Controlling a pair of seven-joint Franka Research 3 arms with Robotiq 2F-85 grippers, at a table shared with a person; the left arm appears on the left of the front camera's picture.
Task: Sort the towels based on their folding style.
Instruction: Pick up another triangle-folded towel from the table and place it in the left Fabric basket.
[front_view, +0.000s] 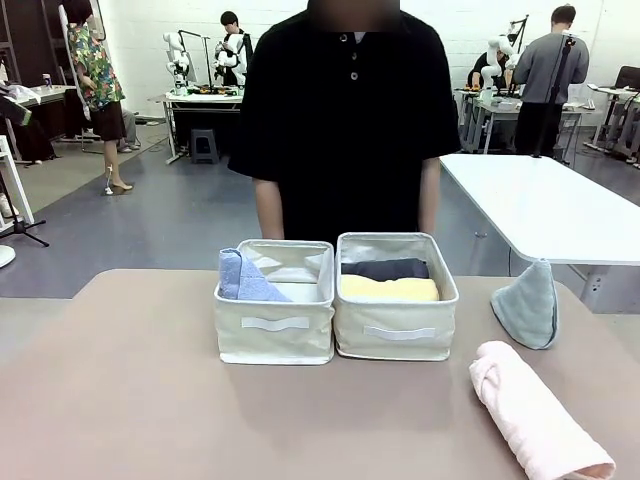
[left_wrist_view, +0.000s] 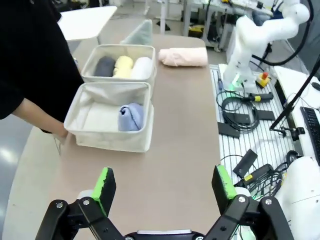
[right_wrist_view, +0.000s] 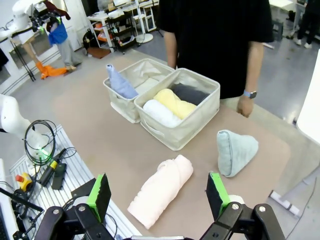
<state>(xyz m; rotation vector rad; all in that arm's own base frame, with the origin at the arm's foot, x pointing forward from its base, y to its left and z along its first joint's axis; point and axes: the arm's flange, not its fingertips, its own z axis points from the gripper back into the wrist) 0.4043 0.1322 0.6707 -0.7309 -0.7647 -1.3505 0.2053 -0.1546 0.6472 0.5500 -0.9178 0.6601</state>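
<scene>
Sorting partly done, by judgement: the left basket (front_view: 275, 320) holds the lavender-blue cone towel (front_view: 245, 278); the right basket (front_view: 396, 325) holds the dark grey roll (front_view: 385, 268), yellow roll (front_view: 388, 288) and white roll (right_wrist_view: 159, 112); on the tabletop (front_view: 120, 400), right of the baskets, lie the grey-green cone (front_view: 528, 305) and pink roll (front_view: 540, 420), unsorted. Left pincer (left_wrist_view: 163, 180) and right pincer (right_wrist_view: 159, 185) hang released, empty; the next move probably calls for the right pincer to straddle the pink roll. In the front view the basket wall hides the white roll; the baskets hide the person's hands.
</scene>
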